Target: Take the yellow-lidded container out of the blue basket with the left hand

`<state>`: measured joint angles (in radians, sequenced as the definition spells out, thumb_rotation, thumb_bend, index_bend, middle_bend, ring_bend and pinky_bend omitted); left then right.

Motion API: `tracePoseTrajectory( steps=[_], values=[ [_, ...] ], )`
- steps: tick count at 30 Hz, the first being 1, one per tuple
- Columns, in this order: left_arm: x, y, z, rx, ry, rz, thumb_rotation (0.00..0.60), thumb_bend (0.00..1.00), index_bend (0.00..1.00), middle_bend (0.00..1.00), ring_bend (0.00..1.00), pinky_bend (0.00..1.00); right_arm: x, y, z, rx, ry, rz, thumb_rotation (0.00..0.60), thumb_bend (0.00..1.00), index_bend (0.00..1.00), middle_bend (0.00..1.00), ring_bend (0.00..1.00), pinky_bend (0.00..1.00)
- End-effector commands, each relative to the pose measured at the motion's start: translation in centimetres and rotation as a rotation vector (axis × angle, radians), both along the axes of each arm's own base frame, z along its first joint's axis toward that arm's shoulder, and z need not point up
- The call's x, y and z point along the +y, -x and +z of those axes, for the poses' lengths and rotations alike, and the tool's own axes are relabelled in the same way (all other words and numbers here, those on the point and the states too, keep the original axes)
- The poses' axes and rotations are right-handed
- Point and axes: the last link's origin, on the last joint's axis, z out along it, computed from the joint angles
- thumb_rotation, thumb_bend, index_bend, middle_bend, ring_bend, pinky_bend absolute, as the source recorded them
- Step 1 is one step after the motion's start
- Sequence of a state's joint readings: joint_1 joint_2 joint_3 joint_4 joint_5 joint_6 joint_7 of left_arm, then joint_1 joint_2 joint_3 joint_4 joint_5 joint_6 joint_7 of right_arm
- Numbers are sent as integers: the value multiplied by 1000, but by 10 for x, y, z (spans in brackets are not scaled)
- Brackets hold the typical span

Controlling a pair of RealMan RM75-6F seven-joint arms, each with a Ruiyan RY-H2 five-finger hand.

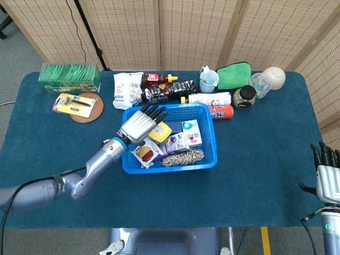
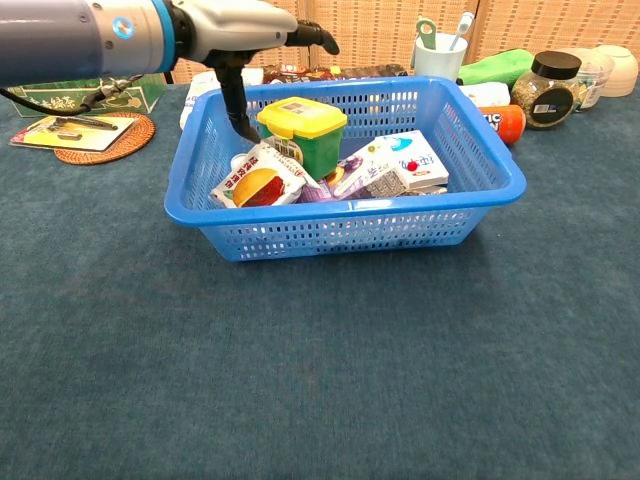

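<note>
The yellow-lidded container point(image 1: 159, 133) point(image 2: 302, 132) has a green body and stands upright in the left rear of the blue basket point(image 1: 170, 168) point(image 2: 350, 236). My left hand point(image 1: 140, 124) point(image 2: 232, 28) hovers open over the basket's left side, just above and left of the container. Its fingers point(image 2: 312, 36) stretch out above the lid and the thumb point(image 2: 236, 104) hangs down beside the container's left wall, holding nothing. My right hand point(image 1: 328, 179) is open at the table's right front edge, seen only in the head view.
The basket also holds a snack packet point(image 2: 255, 182), white boxes point(image 2: 405, 160) and a rope coil point(image 1: 183, 157). Behind it lie bottles point(image 1: 164, 90), a cup point(image 2: 438, 52), a jar point(image 2: 545, 90) and a green cloth point(image 1: 234, 75). A green box point(image 1: 70, 77) and a coaster point(image 1: 85, 106) sit far left.
</note>
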<state>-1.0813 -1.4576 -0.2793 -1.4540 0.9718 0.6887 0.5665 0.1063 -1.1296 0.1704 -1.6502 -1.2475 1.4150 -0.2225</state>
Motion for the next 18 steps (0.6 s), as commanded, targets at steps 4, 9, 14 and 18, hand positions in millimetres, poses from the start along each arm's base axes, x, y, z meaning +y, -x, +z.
tracePoseTrajectory(
  steps=[4,9,14,18],
  values=[
    [7,-18,-25,18,29,12,600,55,0,0,0,0,-2,3,1,-3,8,-13,600,0,0,0,0,0],
    [9,-28,-37,32,45,12,600,75,0,0,0,0,-4,5,2,-5,13,-22,600,0,0,0,0,0],
    [11,-30,-44,43,56,35,600,118,17,23,11,98,-5,6,2,-6,12,-27,600,0,0,0,0,0],
    [14,-31,-50,47,58,55,600,138,181,197,159,313,-6,7,1,-10,7,-30,600,0,0,0,0,0]
  ],
)
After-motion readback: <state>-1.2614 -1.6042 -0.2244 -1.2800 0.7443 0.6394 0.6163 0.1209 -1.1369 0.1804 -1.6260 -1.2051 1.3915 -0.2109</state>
